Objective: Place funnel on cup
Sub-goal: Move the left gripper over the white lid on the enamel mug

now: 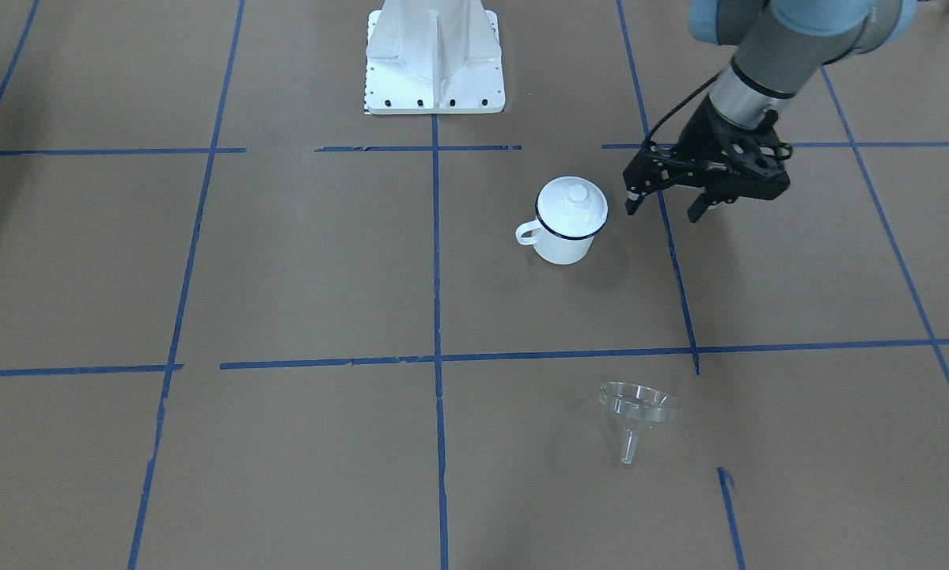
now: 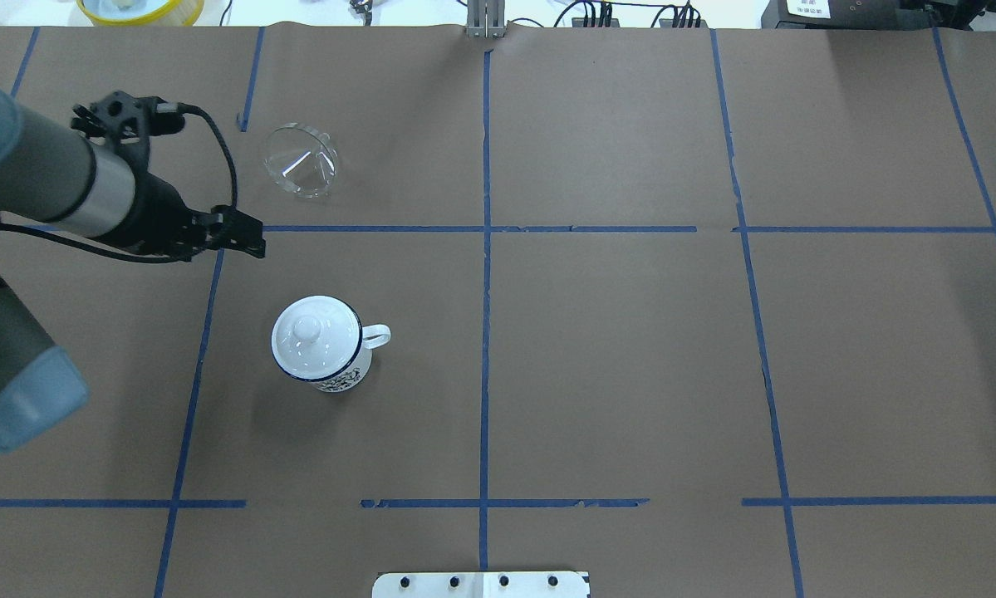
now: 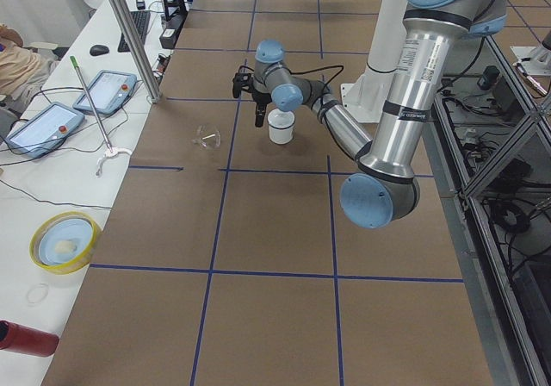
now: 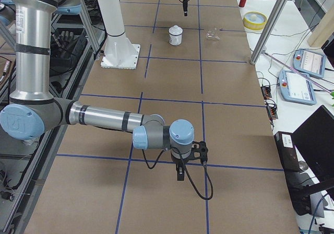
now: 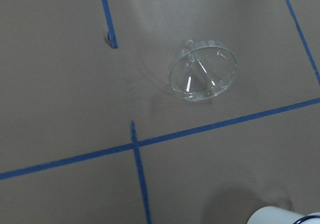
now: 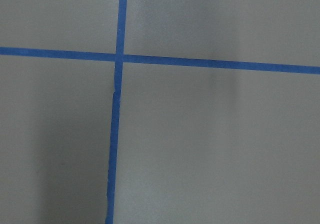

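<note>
The clear plastic funnel [image 1: 636, 412] lies on its side on the brown paper, also in the overhead view [image 2: 301, 160] and the left wrist view [image 5: 202, 76]. The white enamel cup [image 1: 565, 241] with a dark blue rim stands upright in the overhead view [image 2: 344, 375], with a round white knobbed lid [image 2: 305, 328] on its mouth. My left gripper [image 1: 664, 210] [image 2: 248, 241] is open and empty, hovering beside the cup, between it and the funnel. My right gripper [image 4: 180, 174] shows only in the exterior right view, far from both; I cannot tell its state.
The white robot base [image 1: 434, 59] stands at the table's near edge. A metal pole [image 3: 129, 37] stands at the far edge beyond the funnel. A yellow-rimmed bowl [image 2: 140, 8] and teach pendants [image 3: 43, 127] sit on the side table. Blue tape lines grid the paper.
</note>
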Available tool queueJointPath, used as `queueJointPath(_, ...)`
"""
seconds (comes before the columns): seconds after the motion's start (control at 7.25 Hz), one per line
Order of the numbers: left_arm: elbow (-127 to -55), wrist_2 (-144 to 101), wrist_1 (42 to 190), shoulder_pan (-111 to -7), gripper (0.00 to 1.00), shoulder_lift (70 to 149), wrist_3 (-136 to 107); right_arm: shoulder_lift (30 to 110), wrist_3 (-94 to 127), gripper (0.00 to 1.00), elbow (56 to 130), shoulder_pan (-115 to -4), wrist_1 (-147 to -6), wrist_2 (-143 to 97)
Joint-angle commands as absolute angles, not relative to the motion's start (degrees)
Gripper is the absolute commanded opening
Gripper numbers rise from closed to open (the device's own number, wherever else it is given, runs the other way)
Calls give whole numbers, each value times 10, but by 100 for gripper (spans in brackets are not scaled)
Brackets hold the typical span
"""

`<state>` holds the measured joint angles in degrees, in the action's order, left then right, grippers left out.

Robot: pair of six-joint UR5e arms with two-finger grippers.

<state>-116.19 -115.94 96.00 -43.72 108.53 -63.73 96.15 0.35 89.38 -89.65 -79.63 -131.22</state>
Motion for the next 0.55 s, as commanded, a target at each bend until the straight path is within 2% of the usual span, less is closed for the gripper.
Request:
queueJointPath(0.0, -1175, -1074, 853, -348, 100, 1152, -751, 962, 4, 100, 894, -896, -796, -1312)
queueJointPath(0.41, -1161, -1043, 853, -334, 99, 1150, -757, 962, 4, 100, 894, -896, -796, -1312)
